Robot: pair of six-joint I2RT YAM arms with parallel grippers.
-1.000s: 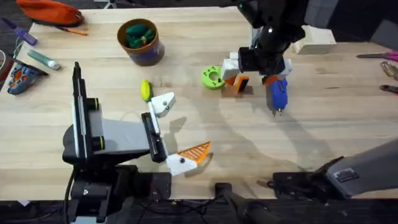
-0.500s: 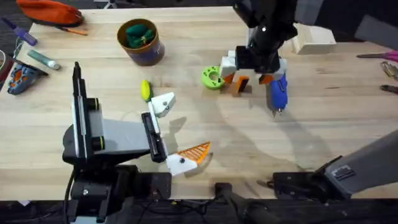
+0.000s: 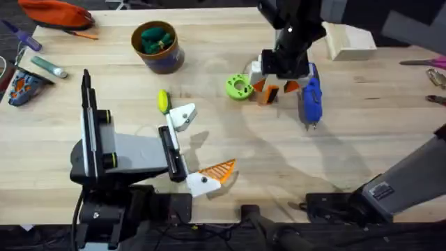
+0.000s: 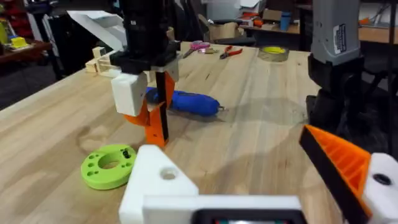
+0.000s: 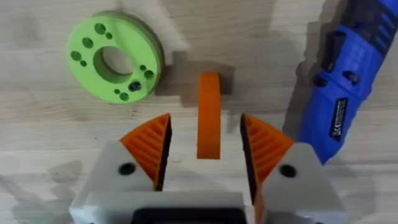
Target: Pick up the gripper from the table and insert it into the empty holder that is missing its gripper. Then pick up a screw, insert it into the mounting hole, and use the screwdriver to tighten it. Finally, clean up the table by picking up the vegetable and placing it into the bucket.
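The small orange gripper [image 5: 209, 99] stands on end on the table between the open orange fingers of my right gripper [image 5: 204, 121], with a gap on each side; it is also seen from the side [image 4: 159, 127] and from above [image 3: 269, 93]. The blue screwdriver [image 3: 309, 98] lies just right of it. My left gripper [image 3: 198, 148] rests open near the front, with the bare white holder [image 4: 155, 180] on one side and an orange finger [image 4: 343, 160] on the other. The yellow-green vegetable [image 3: 163, 101] lies by the holder [image 3: 182, 116]. The bucket [image 3: 167, 61] at the back left holds dark green lumps.
A lime-green disc [image 3: 238, 87] with a centre hole lies just left of the right gripper. A pale wooden box [image 3: 350, 43] sits at the back right. An orange pouch [image 3: 56, 12] and small tools lie at the far left, and pliers [image 3: 437, 78] at the right edge.
The right gripper has shifted slightly left and toward the far side, settling around the orange gripper. The left arm has not moved.
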